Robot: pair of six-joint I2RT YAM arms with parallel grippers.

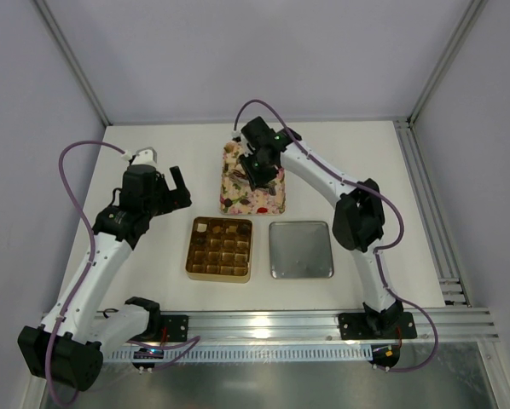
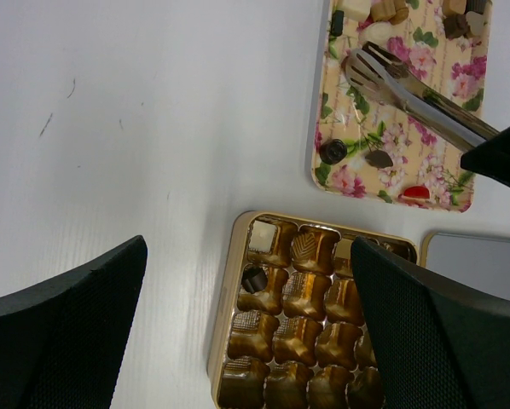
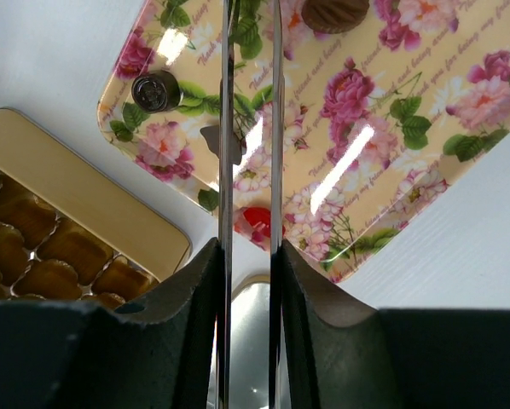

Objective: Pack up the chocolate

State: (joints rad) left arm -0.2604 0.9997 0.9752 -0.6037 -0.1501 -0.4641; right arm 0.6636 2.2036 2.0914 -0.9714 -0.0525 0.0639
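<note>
Chocolate pieces lie on the pink flowered tray [image 1: 253,181]: a dark round one [image 2: 333,151], a brown one [image 2: 379,158], a red one [image 2: 415,192] and several at the far end [image 2: 370,10]. The gold box [image 1: 219,249] holds a white piece [image 2: 263,236] and a dark piece [image 2: 254,279]. My right gripper [image 1: 257,166] is shut on metal tongs [image 2: 408,89] over the tray; the tong arms [image 3: 225,128] stand slightly apart. The tong tips look empty. My left gripper [image 1: 174,187] is open and empty, above the bare table, left of the box and behind it.
A silver lid [image 1: 301,250] lies right of the gold box. In the right wrist view the dark round piece [image 3: 155,90], the red piece [image 3: 257,223] and the box corner [image 3: 84,204] show. White table surrounds them.
</note>
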